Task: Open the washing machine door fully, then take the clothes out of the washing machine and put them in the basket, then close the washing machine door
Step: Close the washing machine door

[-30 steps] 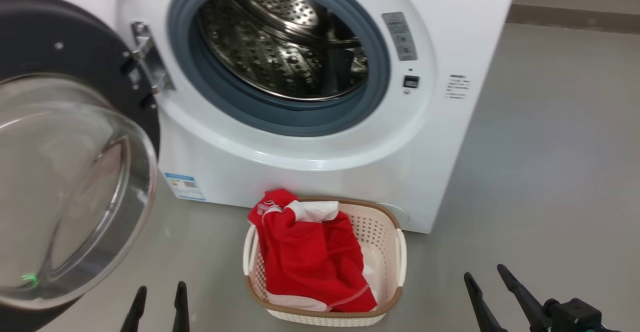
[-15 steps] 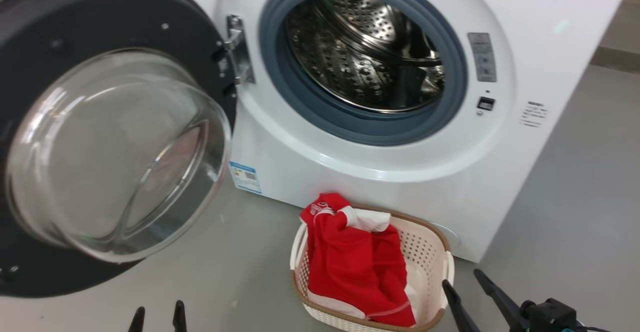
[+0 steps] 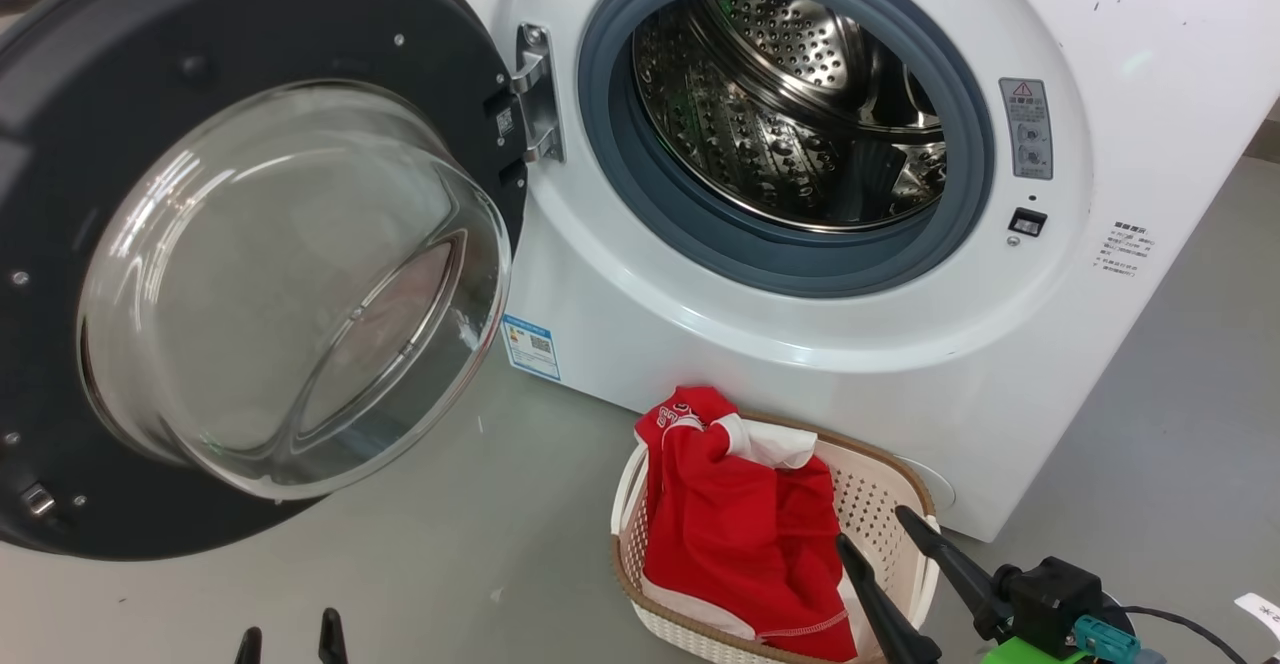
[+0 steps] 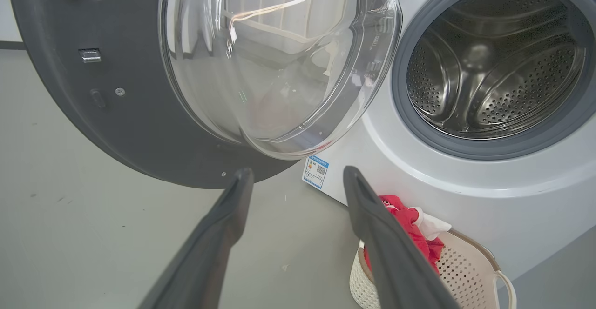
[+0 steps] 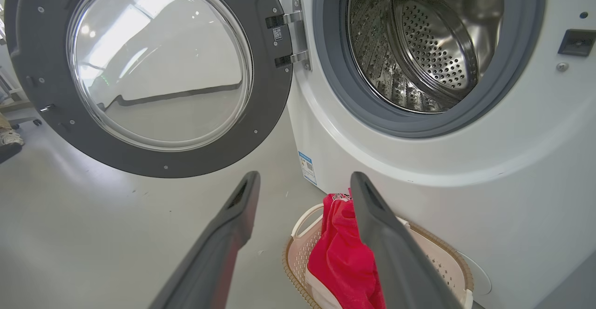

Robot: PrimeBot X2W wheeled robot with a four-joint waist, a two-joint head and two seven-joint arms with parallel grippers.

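The washing machine [image 3: 800, 344] is white, and its steel drum [image 3: 790, 114] shows no clothes inside. The washing machine door [image 3: 60, 194] hangs swung wide to the left on its metal hinge [image 3: 535, 94], glass bowl facing me. The red and white clothes [image 3: 740, 534] lie in the cream basket [image 3: 880, 504] on the floor against the machine's front. My right gripper [image 3: 873, 527] is open above the basket's right rim, holding nothing. My left gripper [image 3: 288, 626] is open and empty low over the floor, below the door. The wrist views show each gripper's fingers spread: left gripper [image 4: 298, 171], right gripper [image 5: 305, 176].
Grey floor [image 3: 450, 564] lies between the door and the basket. The door's black rim [image 4: 139, 127] reaches low, close above my left fingertips. A blue label [image 3: 530, 346] is on the machine's lower corner. A cable and a white tag [image 3: 1260, 609] lie at the lower right.
The head camera has swung left, so the door, machine and basket sit further right in the picture. My right gripper now overlaps the basket's right rim. Both grippers stay open.
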